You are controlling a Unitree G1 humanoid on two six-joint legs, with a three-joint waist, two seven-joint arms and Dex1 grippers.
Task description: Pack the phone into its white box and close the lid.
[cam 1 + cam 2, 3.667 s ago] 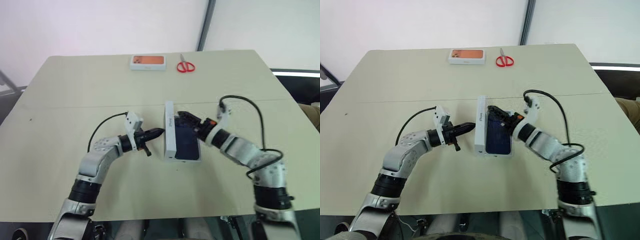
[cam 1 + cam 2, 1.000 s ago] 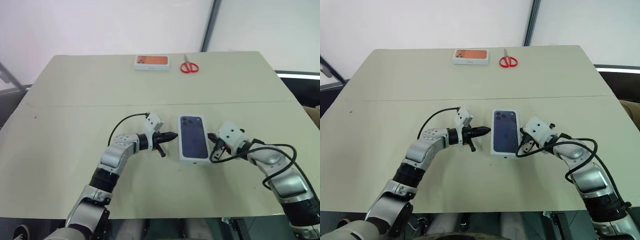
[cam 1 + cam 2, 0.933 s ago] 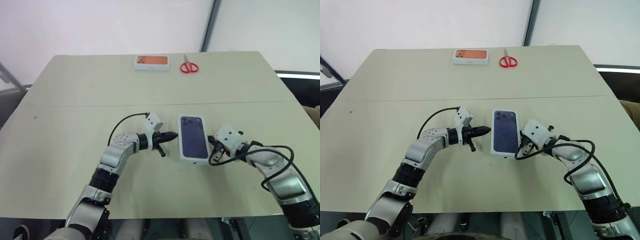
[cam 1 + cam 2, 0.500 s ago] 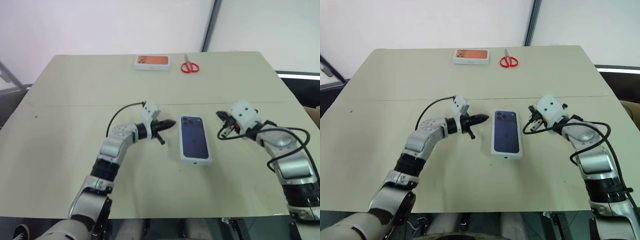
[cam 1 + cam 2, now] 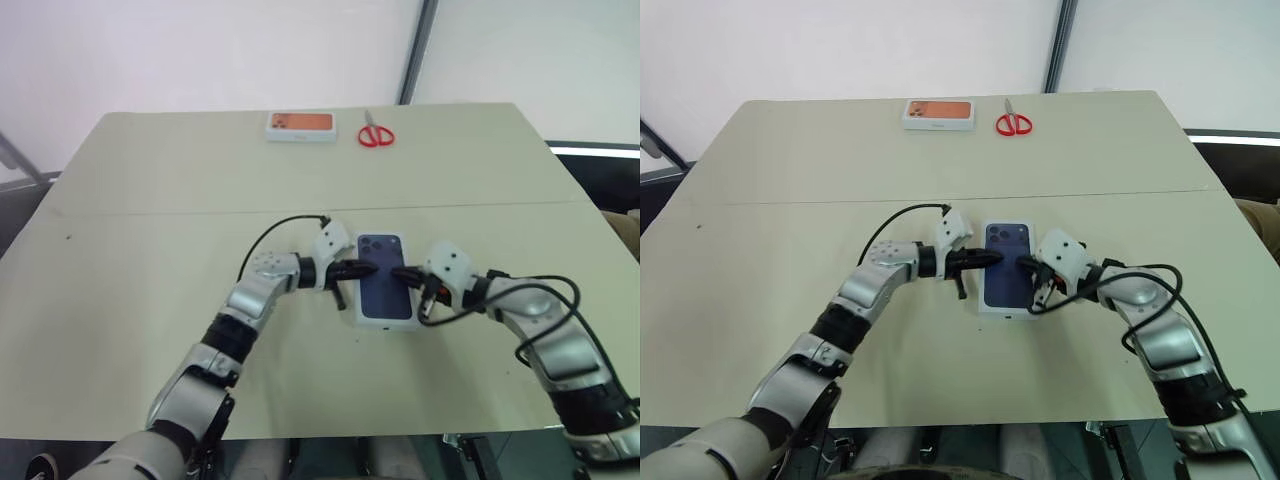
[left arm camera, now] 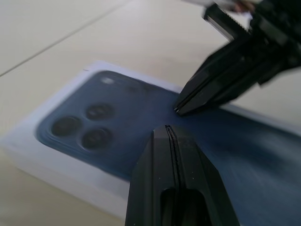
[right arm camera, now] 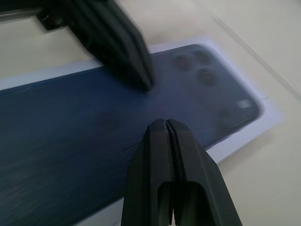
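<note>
Both grippers closed, nothing held: left gripper (image 5: pixel 368 270) and right gripper (image 5: pixel 402 276) now sit tip to tip over the lid (image 5: pixel 386 292), fingers pressed together on each, tips over its blue printed top. Half a second ago both were pulled off to either side, the left tip only just clear of the box; they've swung back in, left from 9 o'clock, right from 3 o'clock, so the tips nearly meet over the upper middle of the lid. A few seconds back the lid was still standing on edge beside the dark phone in the white box; now it lies flat and square, phone and tray hidden under it. Reads as the final press-down to seat the lid, task nearly done; can't tell whether the tips are touching the lid or just above it. Closed box sits at table centre, near edge side. Orange-faced box (image 5: pixel 300 125) and red scissors (image 5: pixel 374 134) far off at 12 o'clock by the back edge, untouched. Pose: left arm reaches in low, wrist bent toward the robot's right, fingers near level and angled slightly down; right arm mirrored, elbow out wide, gripper pointing inward and somewhat more downward. Cables loop off both wrists.
</note>
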